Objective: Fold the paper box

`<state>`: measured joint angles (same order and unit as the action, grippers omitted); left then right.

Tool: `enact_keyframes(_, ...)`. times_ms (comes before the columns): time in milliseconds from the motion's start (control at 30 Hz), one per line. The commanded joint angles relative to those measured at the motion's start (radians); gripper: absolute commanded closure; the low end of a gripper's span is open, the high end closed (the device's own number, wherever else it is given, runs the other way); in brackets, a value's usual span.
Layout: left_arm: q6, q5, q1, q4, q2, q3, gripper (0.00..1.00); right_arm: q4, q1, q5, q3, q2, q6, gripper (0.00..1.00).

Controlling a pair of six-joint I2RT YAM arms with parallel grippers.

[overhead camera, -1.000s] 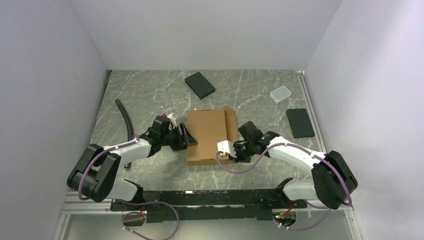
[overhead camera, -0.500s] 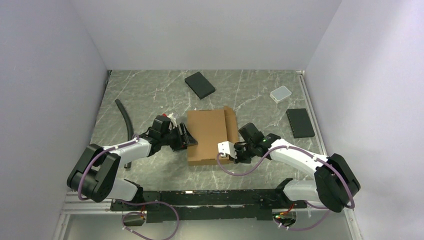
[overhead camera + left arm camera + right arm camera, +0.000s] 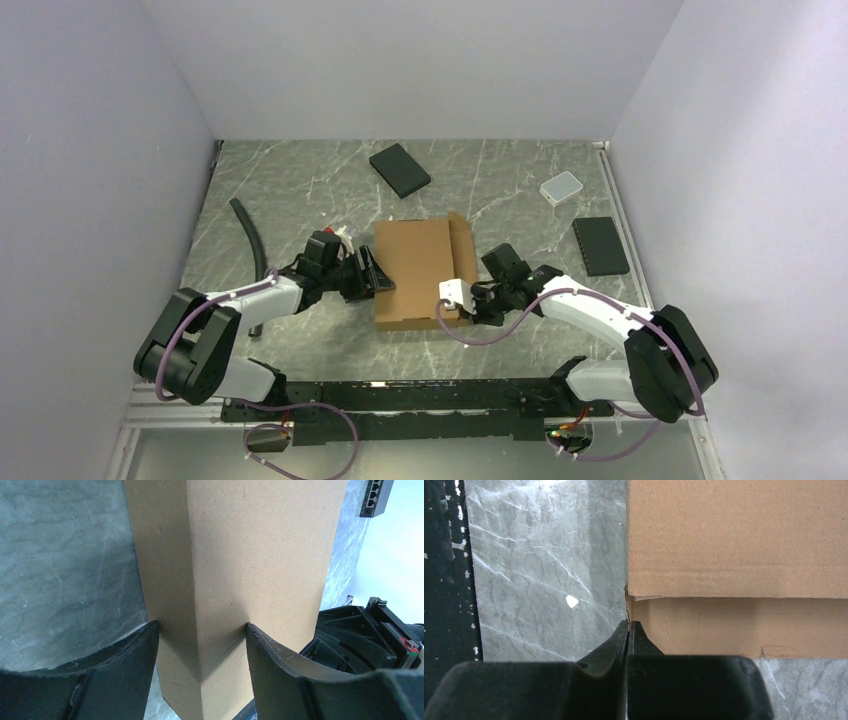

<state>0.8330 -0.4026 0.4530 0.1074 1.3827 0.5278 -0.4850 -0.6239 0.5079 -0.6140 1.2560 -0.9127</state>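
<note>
The paper box (image 3: 415,262) is a brown cardboard mailer lying flat in the middle of the table, with a narrow flap strip along its right side. My left gripper (image 3: 372,276) is at its left edge. In the left wrist view the fingers (image 3: 140,660) stand wide apart, straddling the box's (image 3: 260,555) long folded edge. My right gripper (image 3: 472,298) is at the box's near right corner. In the right wrist view it (image 3: 628,624) is shut on the thin corrugated edge of a flap of the box (image 3: 734,535).
A black slab (image 3: 400,170) lies at the back. A second black slab (image 3: 600,245) and a small translucent container (image 3: 561,187) are at the right. A black hose (image 3: 250,235) lies at the left, and a small red and white item (image 3: 346,233) sits beside the left wrist.
My right gripper has shifted slightly right and away along the box's near right corner, still pinching the flap edge. The left arm and the box have not visibly moved.
</note>
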Motion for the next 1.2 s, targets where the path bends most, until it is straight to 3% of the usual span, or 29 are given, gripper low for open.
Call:
enact_keyframes(0,-0.007,-0.025,0.012,-0.030,-0.014,-0.003,0.34,-0.005,0.018,0.017,0.002,0.038,-0.028,1.00)
enact_keyframes(733,0.019,-0.051,0.012,0.004,-0.029,-0.017,0.34,-0.077,0.041,0.121,-0.106,0.101,0.067,1.00)
enact_keyframes(1167,0.031,-0.064,0.012,0.013,-0.017,-0.008,0.36,-0.074,-0.090,-0.028,-0.206,0.142,0.129,1.00)
